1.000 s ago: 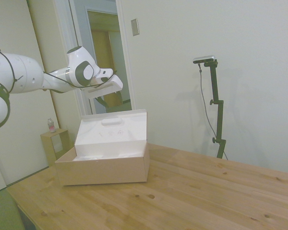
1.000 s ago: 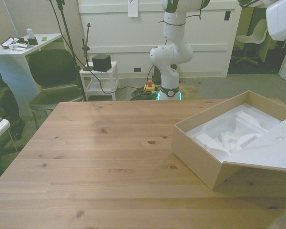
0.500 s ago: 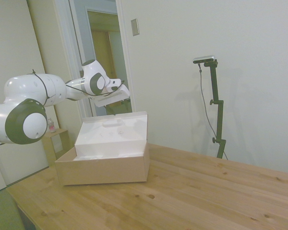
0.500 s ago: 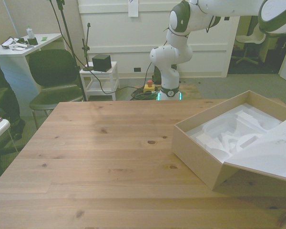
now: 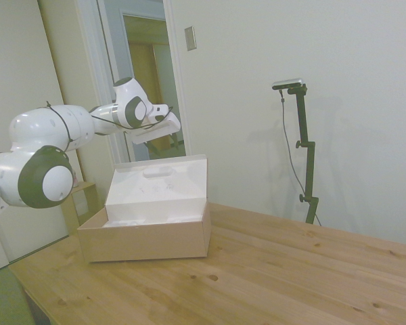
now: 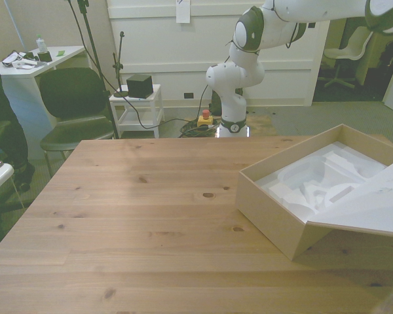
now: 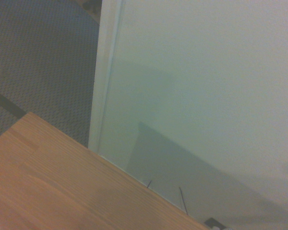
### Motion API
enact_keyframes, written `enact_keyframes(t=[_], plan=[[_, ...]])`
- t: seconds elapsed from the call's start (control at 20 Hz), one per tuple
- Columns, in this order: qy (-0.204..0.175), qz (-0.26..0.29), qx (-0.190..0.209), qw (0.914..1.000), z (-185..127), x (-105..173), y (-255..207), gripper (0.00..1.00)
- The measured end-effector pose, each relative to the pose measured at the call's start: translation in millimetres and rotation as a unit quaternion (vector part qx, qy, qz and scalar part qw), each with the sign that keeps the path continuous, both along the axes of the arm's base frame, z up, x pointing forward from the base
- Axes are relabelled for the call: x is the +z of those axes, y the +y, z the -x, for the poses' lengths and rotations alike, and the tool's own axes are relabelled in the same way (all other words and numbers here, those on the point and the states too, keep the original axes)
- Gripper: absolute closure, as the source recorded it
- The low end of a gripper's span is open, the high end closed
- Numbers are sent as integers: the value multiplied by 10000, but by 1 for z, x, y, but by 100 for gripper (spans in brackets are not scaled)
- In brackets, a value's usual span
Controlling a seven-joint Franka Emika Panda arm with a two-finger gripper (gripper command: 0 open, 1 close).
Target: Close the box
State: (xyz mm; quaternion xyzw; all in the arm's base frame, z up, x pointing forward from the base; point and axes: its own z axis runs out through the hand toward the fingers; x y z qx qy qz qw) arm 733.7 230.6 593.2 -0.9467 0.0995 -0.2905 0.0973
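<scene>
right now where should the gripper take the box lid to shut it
Take the lid at its free top edge, near the oval handle cutout. It stands open, hinged along the box's far wall, so come from behind and above, probably pushing it forward and down.

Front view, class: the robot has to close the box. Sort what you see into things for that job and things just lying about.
For the job: box, lid, arm.
Lying about: chair, white cart, side table.
</scene>
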Motion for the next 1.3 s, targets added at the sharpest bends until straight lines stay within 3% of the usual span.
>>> enact_keyframes(t=[0.4,0.6,0.8,1.05,1.3], plan=[[244,33,-16,9997,-27,-35,-8,0],[413,64,-64,9991,-24,-30,-9,0],[700,102,-259,9972,-4,1,-14,0],[1261,221,-388,9910,44,40,4,0],[1398,363,-579,9878,70,36,22,0]])
